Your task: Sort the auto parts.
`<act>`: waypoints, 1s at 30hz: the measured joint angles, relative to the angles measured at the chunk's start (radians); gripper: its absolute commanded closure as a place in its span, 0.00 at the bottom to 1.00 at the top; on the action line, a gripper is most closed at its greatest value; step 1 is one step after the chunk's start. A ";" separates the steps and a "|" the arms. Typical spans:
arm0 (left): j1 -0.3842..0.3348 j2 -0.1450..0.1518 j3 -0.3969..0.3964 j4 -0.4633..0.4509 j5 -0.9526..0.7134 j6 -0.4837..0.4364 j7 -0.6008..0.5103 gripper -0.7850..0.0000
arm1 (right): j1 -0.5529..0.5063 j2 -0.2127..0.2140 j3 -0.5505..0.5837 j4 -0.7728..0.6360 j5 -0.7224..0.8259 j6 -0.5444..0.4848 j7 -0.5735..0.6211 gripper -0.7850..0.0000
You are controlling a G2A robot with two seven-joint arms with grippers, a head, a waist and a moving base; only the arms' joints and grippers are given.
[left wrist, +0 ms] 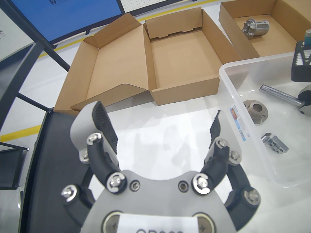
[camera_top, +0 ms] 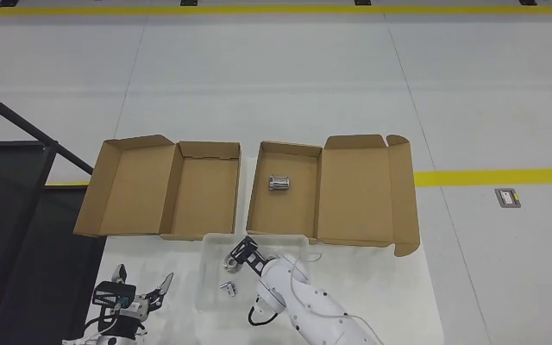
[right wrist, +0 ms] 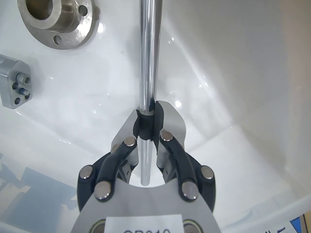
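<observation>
Inside the clear plastic bin, my right gripper is shut on a polished steel rod, gripping it along its length; the same rod is seen in the left wrist view. A round flange with a bore and a small drilled aluminium block lie on the bin floor beside it. A ribbed metal cylinder part rests in the right cardboard box. My left gripper hangs open over the table, left of the bin, with nothing between its fingers.
The left cardboard box has nothing in it, its lid flap folded out to the left. The right box's lid lies open to the right. A dark surface borders the table's left edge.
</observation>
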 measured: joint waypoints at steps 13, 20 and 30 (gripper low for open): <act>0.000 0.000 0.000 0.000 0.000 0.000 0.000 0.00 | -0.186 0.067 0.159 -0.492 0.033 -0.259 -0.020 1.00; 0.000 0.000 0.000 0.000 0.000 0.000 0.000 0.00 | -0.236 0.074 0.288 -0.574 0.068 -0.054 -0.201 1.00; 0.000 0.000 0.000 0.000 0.000 0.000 0.000 0.00 | -0.239 0.072 0.287 -0.560 0.052 -0.049 -0.215 1.00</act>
